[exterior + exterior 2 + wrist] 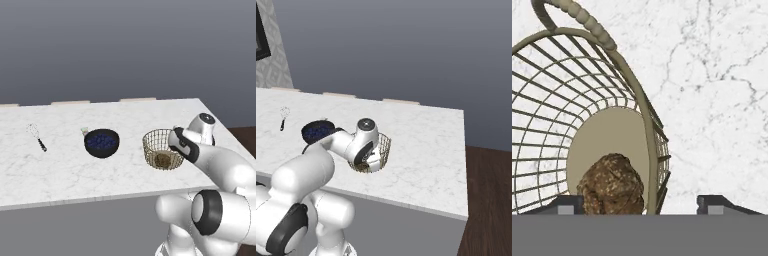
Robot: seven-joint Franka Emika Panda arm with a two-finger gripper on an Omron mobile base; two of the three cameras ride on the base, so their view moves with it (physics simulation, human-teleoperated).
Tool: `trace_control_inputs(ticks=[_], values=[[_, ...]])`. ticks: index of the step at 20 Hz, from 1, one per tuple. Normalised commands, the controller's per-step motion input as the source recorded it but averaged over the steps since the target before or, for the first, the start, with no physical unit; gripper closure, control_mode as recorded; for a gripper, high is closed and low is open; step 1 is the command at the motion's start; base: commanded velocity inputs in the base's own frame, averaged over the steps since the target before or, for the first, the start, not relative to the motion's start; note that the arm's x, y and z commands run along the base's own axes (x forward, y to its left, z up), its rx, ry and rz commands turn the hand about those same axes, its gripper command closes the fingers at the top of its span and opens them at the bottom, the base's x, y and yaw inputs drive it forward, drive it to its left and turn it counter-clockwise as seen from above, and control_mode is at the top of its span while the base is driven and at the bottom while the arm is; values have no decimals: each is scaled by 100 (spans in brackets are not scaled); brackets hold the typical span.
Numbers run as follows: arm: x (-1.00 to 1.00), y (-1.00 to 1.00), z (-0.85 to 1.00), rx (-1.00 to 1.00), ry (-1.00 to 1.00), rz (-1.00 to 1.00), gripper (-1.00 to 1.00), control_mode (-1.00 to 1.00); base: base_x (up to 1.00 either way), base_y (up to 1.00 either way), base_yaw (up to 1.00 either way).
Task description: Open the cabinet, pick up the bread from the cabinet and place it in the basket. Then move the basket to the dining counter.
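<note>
One basket (161, 149) stands on the dining counter (65, 170), and it serves as the landmark here. Well to its left lies one whisk (37, 136); nearer on that side sits one dark bowl (102, 142) of blue berries. Inside the basket, on its pale base, rests one bread (612, 185). At the basket's right rim sits the gripper (640, 205), its fingertips set apart with the rim wire between them, not pinching it. I judge the carrying step nearly finished; the next move calls for lifting the hand clear without tipping the basket.
</note>
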Motion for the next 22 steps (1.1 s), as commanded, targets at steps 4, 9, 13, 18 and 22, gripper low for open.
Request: trace_control_inputs(ticks=[4, 9, 13, 18, 22], values=[[0, 1, 56, -10, 3, -7, -100, -100, 0, 0, 0], [-16, 0, 100, -20, 11, -11, -100, -100, 0, 0, 0], [-30, 9, 100, -26, 2, 0, -100, -100, 0, 0, 0], [-48, 41, 98, -25, 0, 16, -100, -100, 0, 0, 0], [-84, 66, 84, -29, 0, 30, -100, -100, 0, 0, 0]])
